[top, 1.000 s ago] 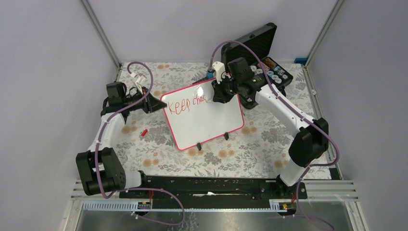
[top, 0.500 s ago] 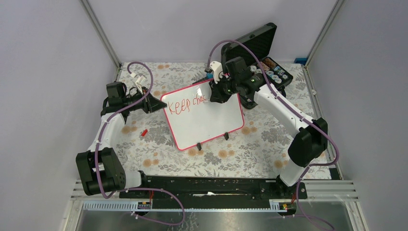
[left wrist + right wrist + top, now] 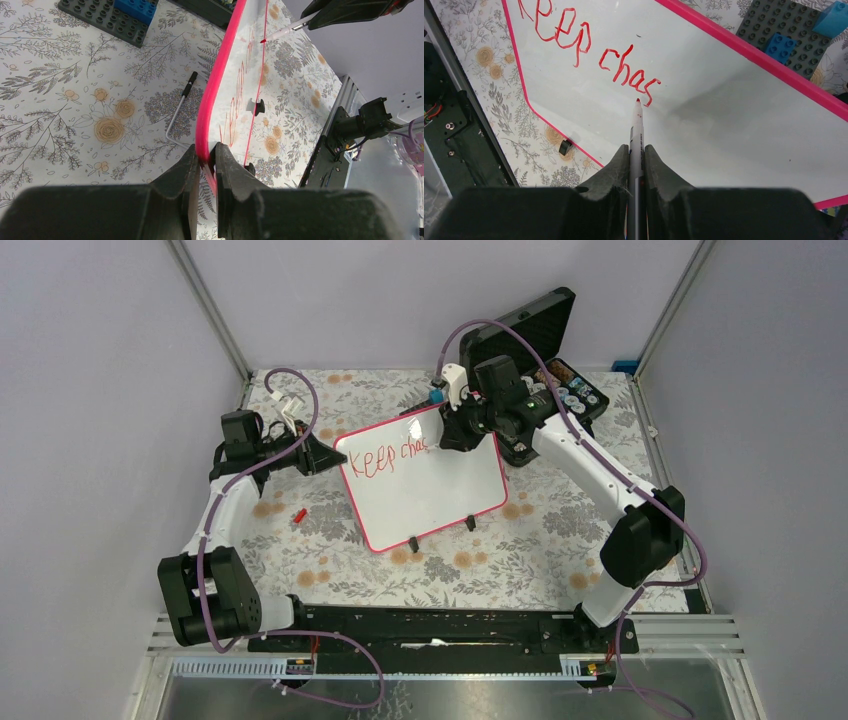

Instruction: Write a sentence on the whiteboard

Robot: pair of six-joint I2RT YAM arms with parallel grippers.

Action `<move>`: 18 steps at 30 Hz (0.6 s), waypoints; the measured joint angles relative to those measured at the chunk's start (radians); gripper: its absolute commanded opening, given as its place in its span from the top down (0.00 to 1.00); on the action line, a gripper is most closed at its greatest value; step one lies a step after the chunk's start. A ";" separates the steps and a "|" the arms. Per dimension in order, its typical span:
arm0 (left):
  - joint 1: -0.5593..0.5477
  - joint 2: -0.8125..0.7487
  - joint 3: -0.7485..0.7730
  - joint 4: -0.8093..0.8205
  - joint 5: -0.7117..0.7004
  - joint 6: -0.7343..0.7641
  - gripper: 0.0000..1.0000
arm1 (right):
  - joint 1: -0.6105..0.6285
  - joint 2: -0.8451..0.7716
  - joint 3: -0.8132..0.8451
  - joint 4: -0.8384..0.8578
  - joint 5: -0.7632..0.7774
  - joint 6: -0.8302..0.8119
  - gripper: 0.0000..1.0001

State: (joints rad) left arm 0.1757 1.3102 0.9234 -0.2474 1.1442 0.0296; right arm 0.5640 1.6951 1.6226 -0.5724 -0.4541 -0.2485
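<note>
The whiteboard [image 3: 425, 485] with its red-pink frame lies tilted on the floral table. Red handwriting [image 3: 392, 458] on it reads "Keep chas"; it also shows in the right wrist view [image 3: 589, 50]. My left gripper [image 3: 322, 455] is shut on the board's left frame edge [image 3: 205, 130]. My right gripper [image 3: 455, 435] is shut on a grey marker [image 3: 636, 145] with a red tip [image 3: 638, 101], which sits just below the last letter, at or just off the board surface. The marker tip also shows in the left wrist view [image 3: 263, 40].
An open black case [image 3: 535, 335] stands at the back right beside a tray of small items [image 3: 575, 390]. A grey brick plate with blue bricks [image 3: 794, 35] lies behind the board. A small red cap [image 3: 299, 514] and a hex key [image 3: 180, 112] lie on the table.
My right gripper has barely moved. The left arm and the board have not moved.
</note>
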 measured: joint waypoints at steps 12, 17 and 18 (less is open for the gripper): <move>0.000 0.000 0.000 0.000 0.000 0.000 1.00 | -0.002 0.000 0.000 -0.003 0.002 -0.002 1.00; 0.000 0.000 0.000 0.000 0.000 0.000 1.00 | -0.012 0.000 0.002 -0.003 0.010 -0.002 1.00; 0.000 0.000 0.000 0.000 0.000 0.000 1.00 | -0.015 0.000 0.003 -0.003 0.012 -0.002 1.00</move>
State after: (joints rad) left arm 0.1757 1.3102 0.9234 -0.2474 1.1442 0.0296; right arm 0.5488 1.6951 1.6253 -0.5758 -0.4419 -0.2504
